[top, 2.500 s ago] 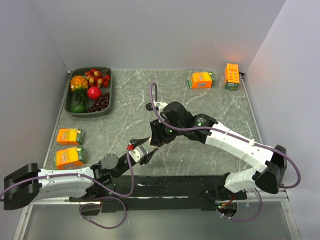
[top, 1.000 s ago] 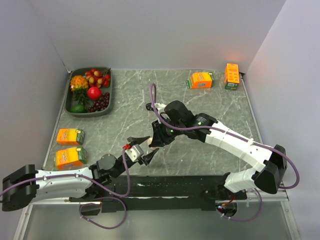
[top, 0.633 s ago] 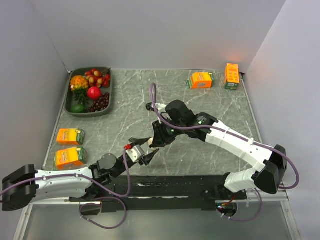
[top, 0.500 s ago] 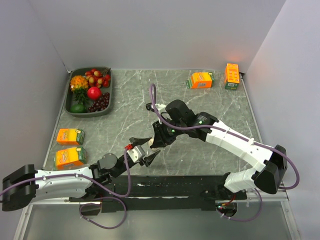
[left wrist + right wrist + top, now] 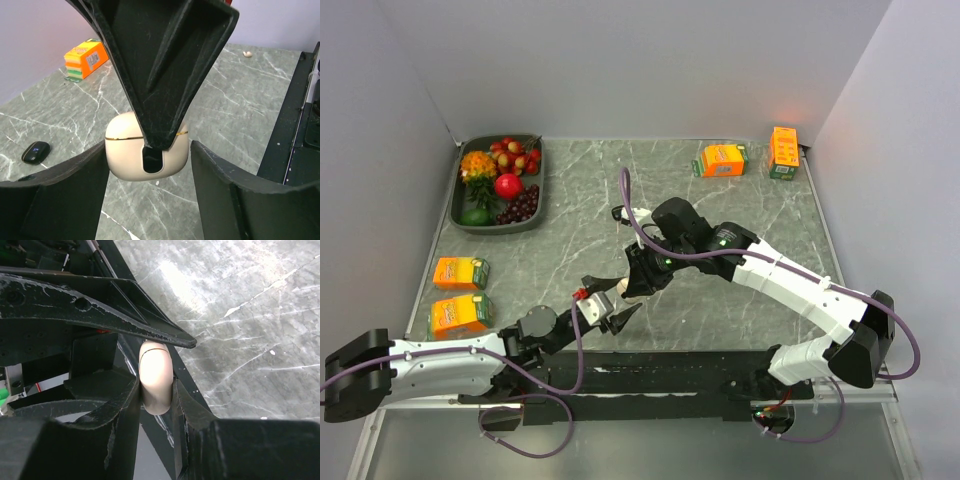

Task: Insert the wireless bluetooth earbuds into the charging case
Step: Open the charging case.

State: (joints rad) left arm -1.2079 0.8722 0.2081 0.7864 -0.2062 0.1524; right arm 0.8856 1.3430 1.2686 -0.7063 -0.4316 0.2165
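My right gripper (image 5: 625,288) is shut on a cream charging case (image 5: 156,377), lid closed, with a gold seam. It holds the case above the table's near middle, one finger on each broad face. My left gripper (image 5: 609,302) is open, with its jaws on either side of the case (image 5: 146,152) and not touching it. In the left wrist view a right finger (image 5: 160,75) covers the top of the case. A black earbud (image 5: 36,151) lies on the table at the left, and a white earbud (image 5: 246,53) lies far off near the black rail. The other earbuds are out of view.
A grey tray (image 5: 534,216) of toy fruit stands at the back left. Two orange cartons (image 5: 460,272) (image 5: 460,315) lie at the left edge and two more (image 5: 723,160) (image 5: 783,152) at the back right. A black rail (image 5: 670,378) runs along the near edge.
My left gripper drew back a little to the left, then came right again, its open jaws now around the case. My right gripper has closed on the case and barely moved.
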